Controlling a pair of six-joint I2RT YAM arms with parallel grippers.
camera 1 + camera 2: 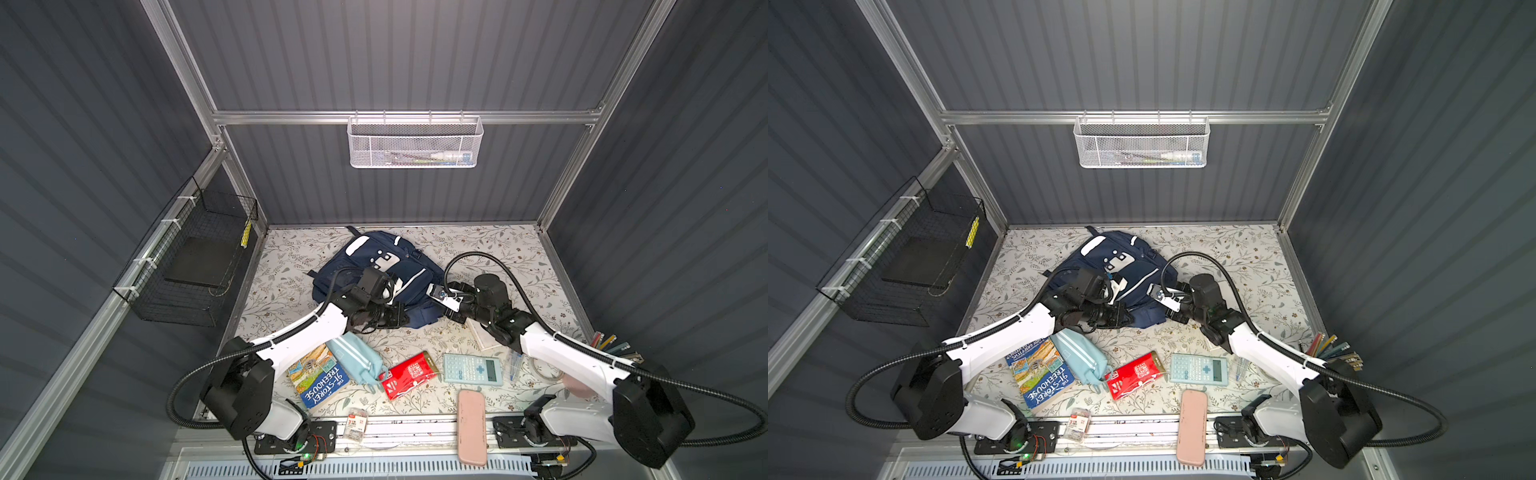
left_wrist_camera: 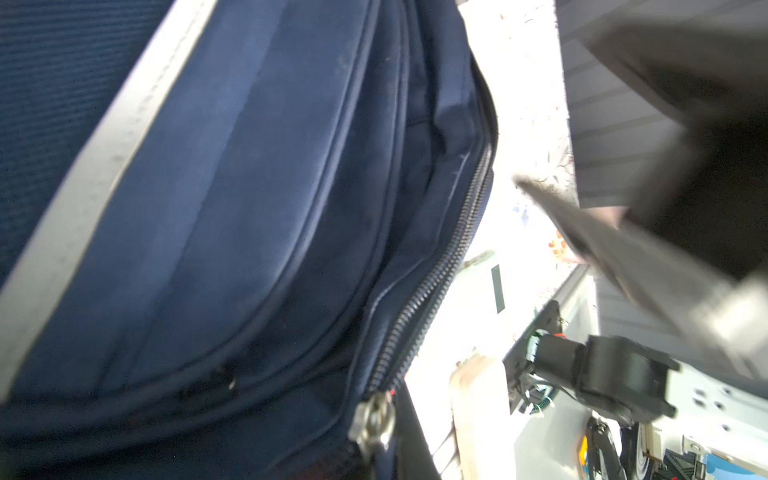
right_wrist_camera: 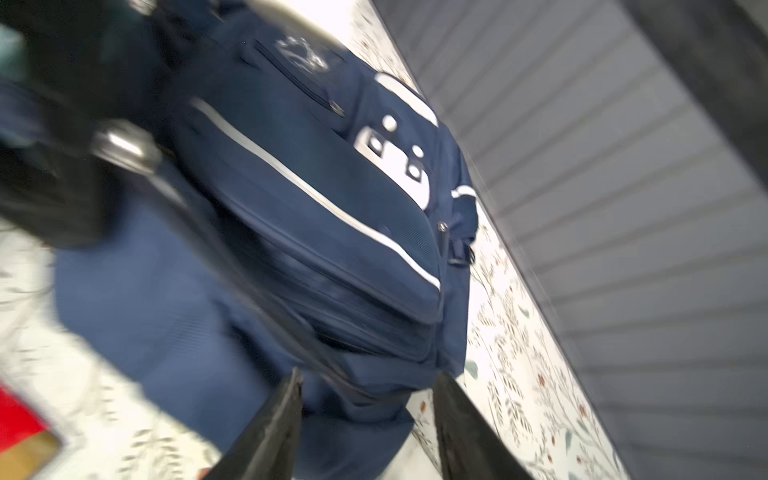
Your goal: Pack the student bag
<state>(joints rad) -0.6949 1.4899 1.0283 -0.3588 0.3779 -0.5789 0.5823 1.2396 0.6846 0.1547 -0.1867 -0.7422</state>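
Student bag [image 1: 415,266] partly blurred, left pincer [image 1: 401,316] closed, grip hidden, right pincer [image 3: 370,399] parted

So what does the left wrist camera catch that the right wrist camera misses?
Only the left wrist: a zip's teeth and its metal pull, close up. Only the right wrist: the white dotted patch, a red packet at the edge, and the right pincer, open. Both: the navy student bag on the flowery table.

White arms [image 1: 299,332], blk joints [image 1: 237,386], ribbed cables [image 1: 476,253]
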